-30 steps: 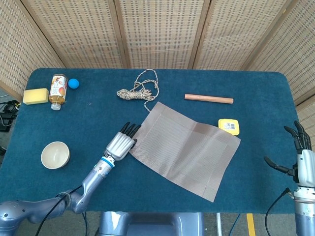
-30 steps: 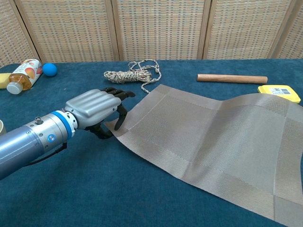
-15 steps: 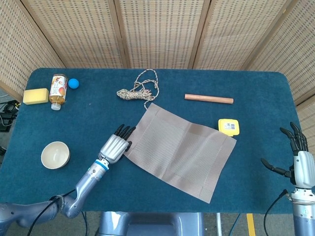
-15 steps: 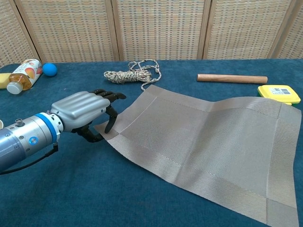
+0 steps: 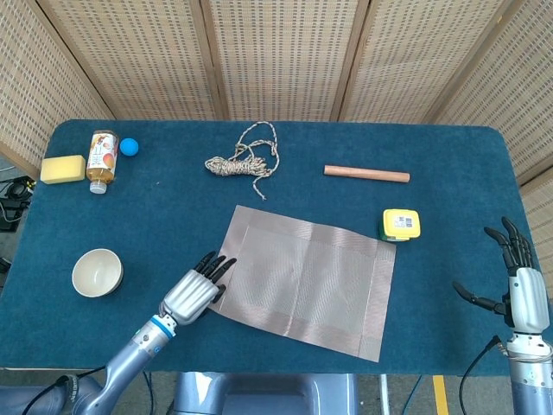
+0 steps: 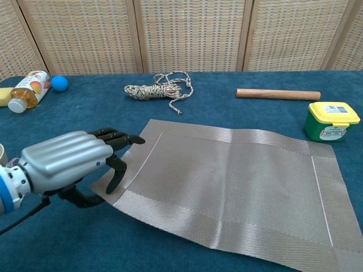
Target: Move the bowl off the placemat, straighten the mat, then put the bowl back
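A grey-brown woven placemat (image 5: 304, 281) lies flat, slightly askew, with faint fold creases; well to the mat's left, a cream bowl (image 5: 97, 272) sits upright and empty, off the mat.

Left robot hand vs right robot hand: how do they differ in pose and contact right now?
The left robot hand lies low at the placemat corner, fingertips on its edge; the right robot hand is held about level above the table's right edge, touching nothing. Left fingers lie close together; right fingers are spread wide. Both are silver with black fingers.
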Controlling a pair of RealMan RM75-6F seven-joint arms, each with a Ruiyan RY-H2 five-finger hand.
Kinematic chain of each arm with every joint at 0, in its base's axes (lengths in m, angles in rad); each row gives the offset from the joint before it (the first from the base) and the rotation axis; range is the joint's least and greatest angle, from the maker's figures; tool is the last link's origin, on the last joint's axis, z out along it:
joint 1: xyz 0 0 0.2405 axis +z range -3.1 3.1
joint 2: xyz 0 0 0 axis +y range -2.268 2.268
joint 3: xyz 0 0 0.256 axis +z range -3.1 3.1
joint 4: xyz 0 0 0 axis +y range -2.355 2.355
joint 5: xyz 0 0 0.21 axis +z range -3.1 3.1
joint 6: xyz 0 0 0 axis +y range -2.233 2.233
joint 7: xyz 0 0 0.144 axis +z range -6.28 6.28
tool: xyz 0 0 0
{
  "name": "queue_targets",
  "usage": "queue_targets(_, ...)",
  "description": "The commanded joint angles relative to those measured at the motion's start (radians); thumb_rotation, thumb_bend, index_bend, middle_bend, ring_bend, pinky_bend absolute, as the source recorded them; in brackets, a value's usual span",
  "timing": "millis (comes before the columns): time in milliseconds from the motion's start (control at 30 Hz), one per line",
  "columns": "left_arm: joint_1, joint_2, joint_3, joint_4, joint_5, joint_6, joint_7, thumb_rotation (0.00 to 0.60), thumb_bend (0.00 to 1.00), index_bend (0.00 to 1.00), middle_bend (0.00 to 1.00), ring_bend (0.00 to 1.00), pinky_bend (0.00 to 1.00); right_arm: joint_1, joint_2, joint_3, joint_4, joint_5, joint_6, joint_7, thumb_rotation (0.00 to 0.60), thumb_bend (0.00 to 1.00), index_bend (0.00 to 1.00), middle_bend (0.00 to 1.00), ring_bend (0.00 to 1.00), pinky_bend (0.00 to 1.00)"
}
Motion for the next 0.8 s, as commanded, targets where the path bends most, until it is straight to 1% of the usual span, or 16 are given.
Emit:
queue_targets(33, 0.028, 0.032, 0.04, -0.048, 0.014, 0.009, 0.03, 0.6, 0.5, 0.65, 0.0, 0.0, 0.0, -0.002, 0.0, -0.004, -0.003, -0.007, 0.005, -0.003, 0.6, 0.24, 0.18, 0.0, 0.0, 0.0)
queue_targets(367, 0.062, 0.067, 0.094, -0.108, 0.028, -0.013, 0.049, 0.6, 0.5, 0.65, 0.0, 0.0, 0.0, -0.008, 0.006, -0.012, -0.016, -0.023, 0.019, 0.0, 0.6, 0.24, 0.18, 0.0, 0.0, 0.0)
queue_targets(800, 0.084, 0.062, 0.121, -0.147, 0.058, -0.035, 0.065, 0.6, 0.49, 0.64, 0.0, 0.0, 0.0, -0.014, 0.015, -0.019, -0.028, -0.036, 0.03, 0.012, 0.6, 0.24, 0.18, 0.0, 0.0, 0.0)
